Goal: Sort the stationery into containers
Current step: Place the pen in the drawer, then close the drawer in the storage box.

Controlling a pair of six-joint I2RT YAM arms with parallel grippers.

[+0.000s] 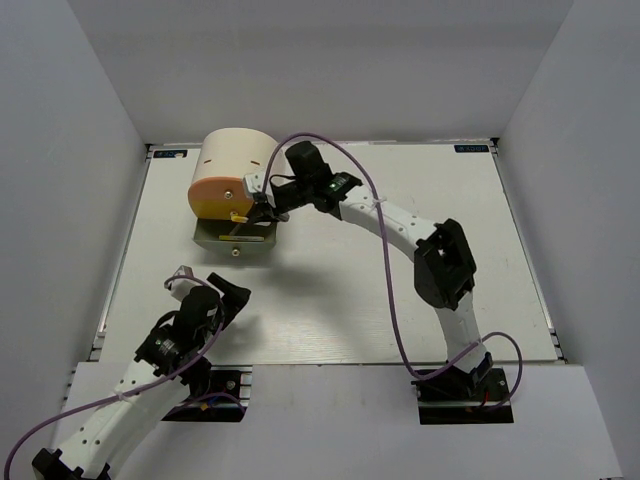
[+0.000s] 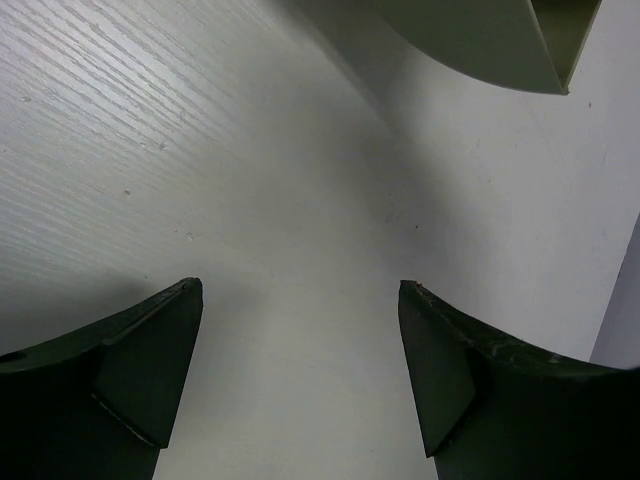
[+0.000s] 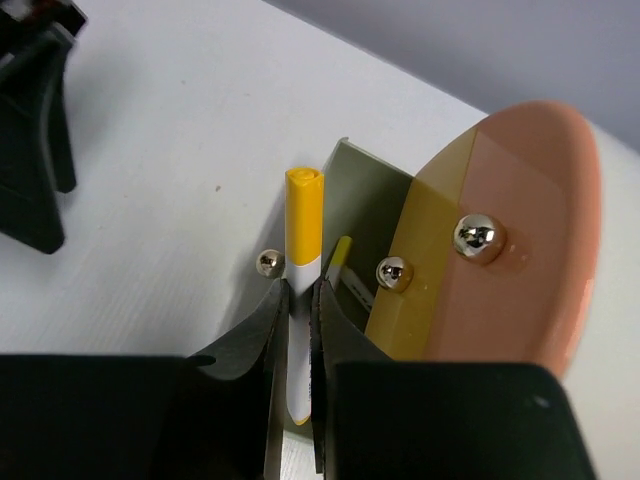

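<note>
The marker (image 3: 302,220) has a yellow cap and white barrel. Orange drawer front (image 3: 540,180), yellow drawer front (image 3: 435,215), silver knobs (image 3: 478,237), cream organiser (image 1: 232,150), white wood-grained table (image 2: 120,130).

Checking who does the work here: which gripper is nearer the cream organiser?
Right. The right gripper holds a yellow-capped marker at the organiser's open drawer; the left gripper hangs open, well short of it.
</note>
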